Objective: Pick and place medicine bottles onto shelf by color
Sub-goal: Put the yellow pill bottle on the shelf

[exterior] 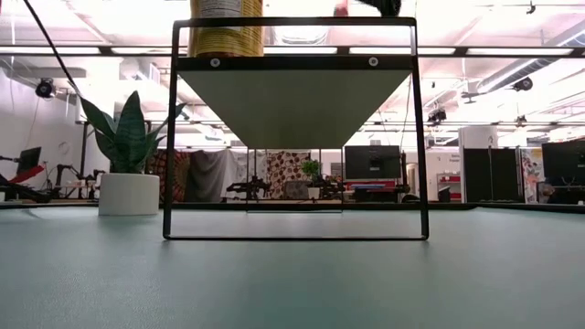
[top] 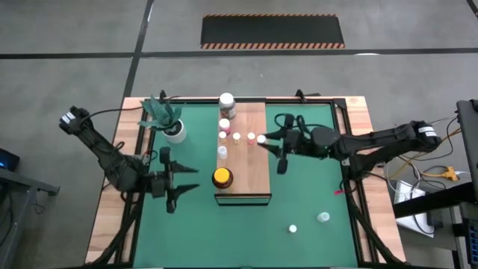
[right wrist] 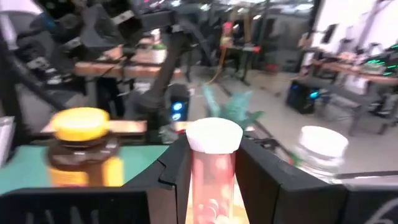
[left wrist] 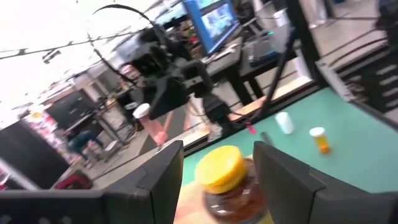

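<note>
The shelf (top: 250, 168) is a light-brown board on a black frame (exterior: 294, 146) in the middle of the green mat. An amber yellow-lidded jar (top: 222, 178) (left wrist: 221, 177) (right wrist: 84, 149), a white-lidded jar (top: 226, 104) (right wrist: 318, 149) and several tiny bottles (top: 237, 137) stand on it. My right gripper (top: 263, 140) (right wrist: 213, 174) is over the shelf's right edge, shut on a pink white-capped bottle (left wrist: 148, 121). My left gripper (top: 193, 180) (left wrist: 217, 180) is open left of the shelf, pointing at the amber jar and apart from it. Two more bottles (top: 293, 229) (top: 323, 217) lie on the mat. My right gripper pinches the pink bottle's body just under its white cap (right wrist: 213, 135) between the two fingers (right wrist: 177, 174), coming level from the table's right side. The bottle stands upright in the hold. Its lower end is hidden, so I cannot tell whether it rests on the shelf.
A white pot with a green plant (top: 175, 130) (exterior: 128, 187) stands on the mat left of the shelf's far end, close to my left arm. The mat (top: 306, 187) right of the shelf holds only the two loose bottles. The pale wooden rim (top: 112, 202) borders the mat.
</note>
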Motion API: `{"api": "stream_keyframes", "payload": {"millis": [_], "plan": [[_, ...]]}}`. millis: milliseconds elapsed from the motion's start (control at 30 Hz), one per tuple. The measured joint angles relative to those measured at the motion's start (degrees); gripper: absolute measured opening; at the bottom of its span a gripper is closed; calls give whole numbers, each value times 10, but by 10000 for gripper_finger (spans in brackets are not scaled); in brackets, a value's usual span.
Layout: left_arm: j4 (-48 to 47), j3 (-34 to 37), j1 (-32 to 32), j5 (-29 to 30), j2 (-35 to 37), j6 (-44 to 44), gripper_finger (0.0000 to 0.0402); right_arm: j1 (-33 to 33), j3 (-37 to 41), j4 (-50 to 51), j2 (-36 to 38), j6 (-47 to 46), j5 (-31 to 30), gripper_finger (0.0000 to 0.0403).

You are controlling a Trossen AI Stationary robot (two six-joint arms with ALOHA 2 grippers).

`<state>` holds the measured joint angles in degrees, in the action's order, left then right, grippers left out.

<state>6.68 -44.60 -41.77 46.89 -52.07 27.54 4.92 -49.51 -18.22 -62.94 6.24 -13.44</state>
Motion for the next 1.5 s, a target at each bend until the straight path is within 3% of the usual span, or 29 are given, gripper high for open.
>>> {"api": "stream_keyframes", "payload": {"millis": [133, 300, 567, 900, 1233, 1500], "plan": [[2, 0, 35, 0, 13, 5, 178, -42, 71, -63, 27, -2, 0, 100], [17, -2, 80, 0, 30, 9, 178, -90, 143, -142, 33, -68, 0, 100], [34, -2, 121, -1, 46, 16, 178, -106, 228, -234, 28, -97, 2, 100], [34, -2, 126, -1, 40, 17, 178, -102, 262, -280, 15, -121, 3, 100], [36, -3, 127, -1, 38, 17, 178, -102, 265, -434, -111, -86, -1, 100], [36, -3, 127, -1, 38, 18, 178, -102, 265, -449, -140, -74, -16, 100]]}}
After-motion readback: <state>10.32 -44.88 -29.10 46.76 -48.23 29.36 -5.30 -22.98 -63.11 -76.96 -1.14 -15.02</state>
